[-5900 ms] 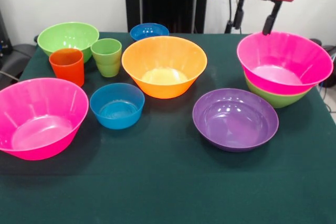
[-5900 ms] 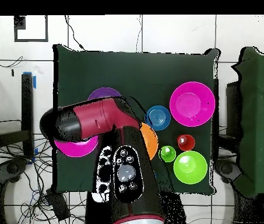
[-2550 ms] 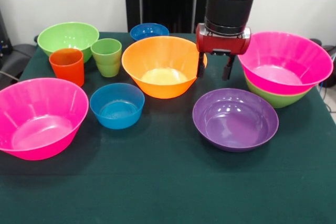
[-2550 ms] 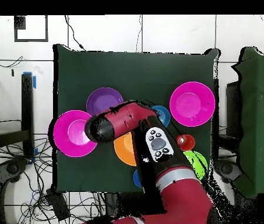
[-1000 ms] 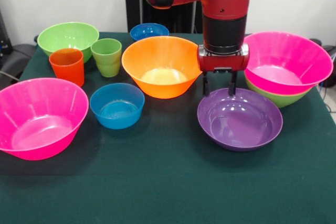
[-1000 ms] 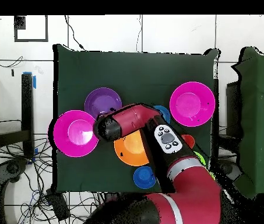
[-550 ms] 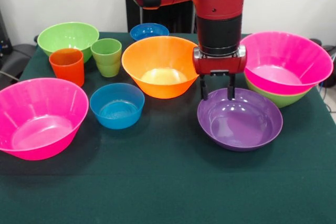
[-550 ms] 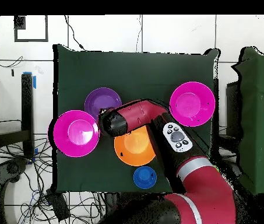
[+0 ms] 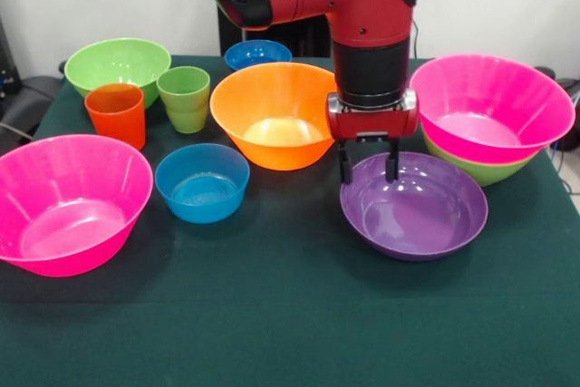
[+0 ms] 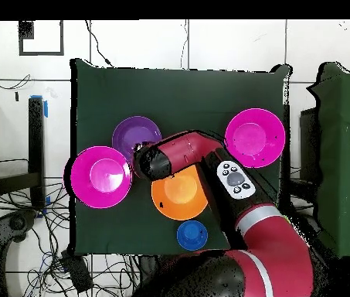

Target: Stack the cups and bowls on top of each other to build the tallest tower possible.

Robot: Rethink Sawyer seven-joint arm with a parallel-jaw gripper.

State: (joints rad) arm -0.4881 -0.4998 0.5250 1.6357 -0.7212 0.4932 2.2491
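My gripper (image 9: 368,169) is open and hangs over the far left rim of the shallow purple bowl (image 9: 417,210). One finger (image 9: 344,169) is outside the rim and the other is inside. At the right, a big pink bowl (image 9: 489,101) sits nested in a green bowl (image 9: 476,171). The big orange bowl (image 9: 281,115) stands just left of the gripper. The orange-red cup (image 9: 116,113) and the green cup (image 9: 185,97) stand at the far left. In the overhead view the arm hides the gripper beside the purple bowl (image 10: 131,133).
A second big pink bowl (image 9: 68,201) sits near left. One blue bowl (image 9: 202,183) is beside it and another blue bowl (image 9: 256,52) stands at the far edge. A green bowl (image 9: 116,65) stands far left. Green cloth covers the table (image 9: 290,314).
The gripper swung from above the pink-on-green stack down to the purple bowl's rim, nudging that bowl slightly right. In the last second it crept left along the rim and stayed open.
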